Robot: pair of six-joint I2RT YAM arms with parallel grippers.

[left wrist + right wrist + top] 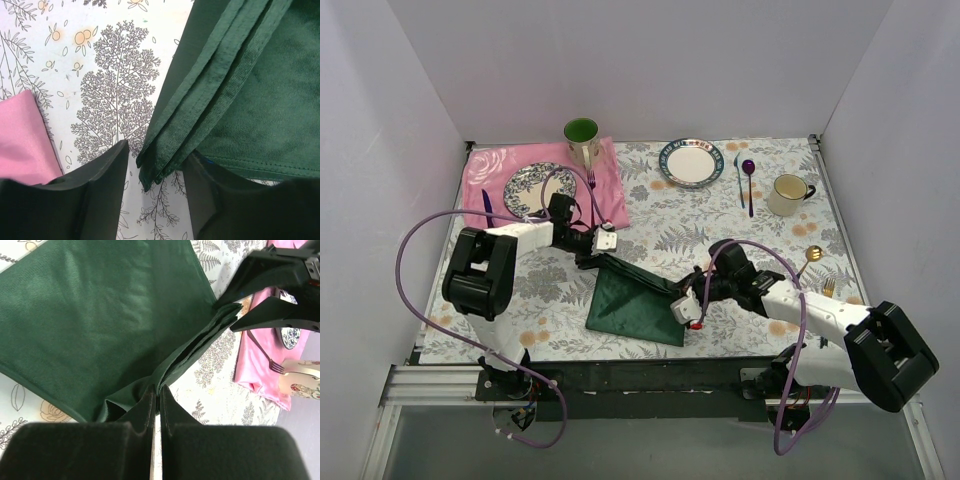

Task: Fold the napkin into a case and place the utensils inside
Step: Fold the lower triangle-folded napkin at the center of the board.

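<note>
The dark green napkin [632, 303] lies partly folded on the floral table, one long folded edge raised between the two grippers. My left gripper [599, 254] is at its far left corner. In the left wrist view the jaws [157, 161] stand open with the layered corner [150, 172] between them, a gap showing on the left side. My right gripper [687, 308] is shut on the napkin's right edge [165, 370], and the cloth [90, 315] spreads out to the left of it. A gold spoon [811, 256] and a gold fork [828, 288] lie behind the right arm.
A pink cloth [495, 168] at the back left carries a patterned plate [532, 190] and a dark purple fork [591, 188], with a green cup [582, 137] behind. A blue-rimmed plate [691, 180], a purple spoon [749, 178] and a cream mug [788, 194] sit at the back right.
</note>
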